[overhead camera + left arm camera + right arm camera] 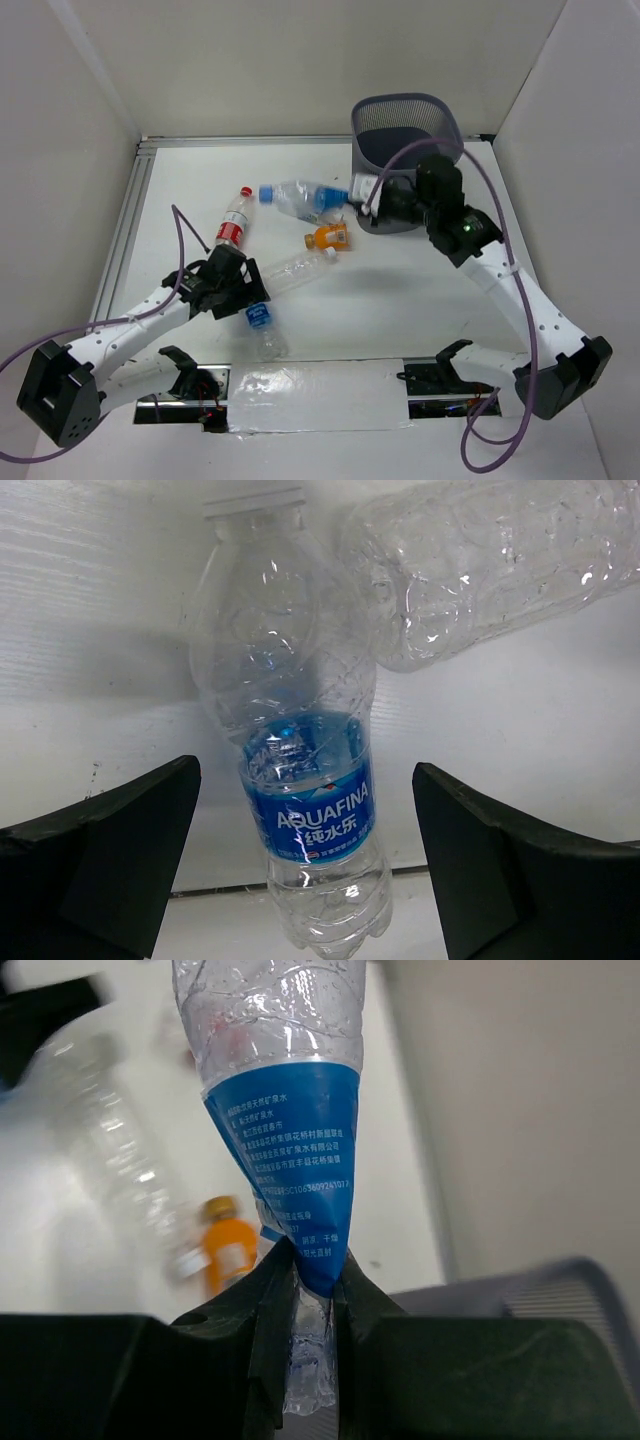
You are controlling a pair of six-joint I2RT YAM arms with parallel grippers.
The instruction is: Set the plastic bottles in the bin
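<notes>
On our right arm (500,270) the jaws are clamped on the base end of a blue-labelled bottle (285,1110), held just left of the bin (440,115), which stands at the far right of the bench (400,290). On our left arm (130,335) the jaws stand wide apart, either side of an Aquafina bottle (310,810) lying near left, clear of it. A red-labelled bottle (232,228), an orange bottle (328,237) and a clear bottle (295,270) lie between.
</notes>
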